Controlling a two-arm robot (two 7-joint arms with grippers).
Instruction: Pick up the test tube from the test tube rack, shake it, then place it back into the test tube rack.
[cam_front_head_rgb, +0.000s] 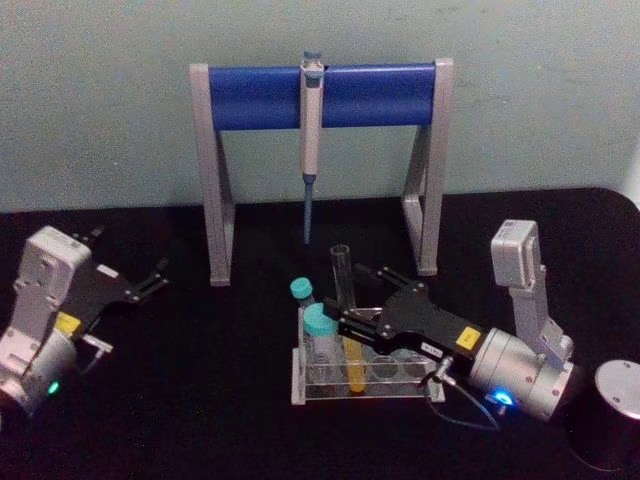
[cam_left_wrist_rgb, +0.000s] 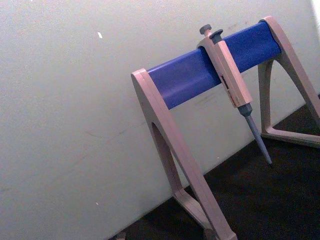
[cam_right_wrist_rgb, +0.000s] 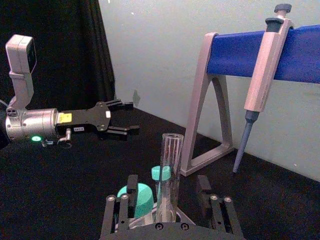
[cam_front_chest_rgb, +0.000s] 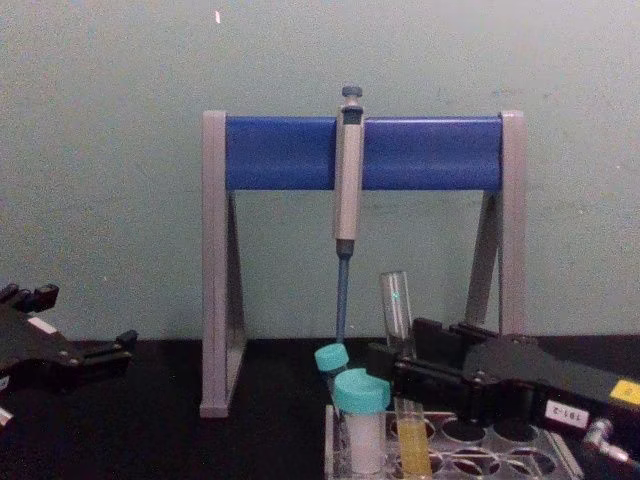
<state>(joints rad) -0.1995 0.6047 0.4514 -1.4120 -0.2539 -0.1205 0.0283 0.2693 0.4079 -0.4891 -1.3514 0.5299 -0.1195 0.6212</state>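
The test tube (cam_front_head_rgb: 344, 290) stands upright in the clear test tube rack (cam_front_head_rgb: 300, 388), with yellow liquid in its lower part. My right gripper (cam_front_head_rgb: 360, 298) reaches in from the right and is open, one finger on each side of the tube. The right wrist view shows the tube (cam_right_wrist_rgb: 170, 170) rising between the right gripper (cam_right_wrist_rgb: 167, 189) fingers, with a gap on both sides. In the chest view the tube (cam_front_chest_rgb: 397, 305) shows above the rack (cam_front_chest_rgb: 500, 465). At the far left, my left gripper (cam_front_head_rgb: 155, 280) rests open near the table, well away from the rack.
Two teal-capped vials (cam_front_head_rgb: 320, 328) stand in the rack just left of the tube. Behind it rises a grey-and-blue pipette stand (cam_front_head_rgb: 250, 98) with a hanging pipette (cam_front_head_rgb: 311, 130). A black cylinder (cam_front_head_rgb: 610, 415) sits at the right front edge.
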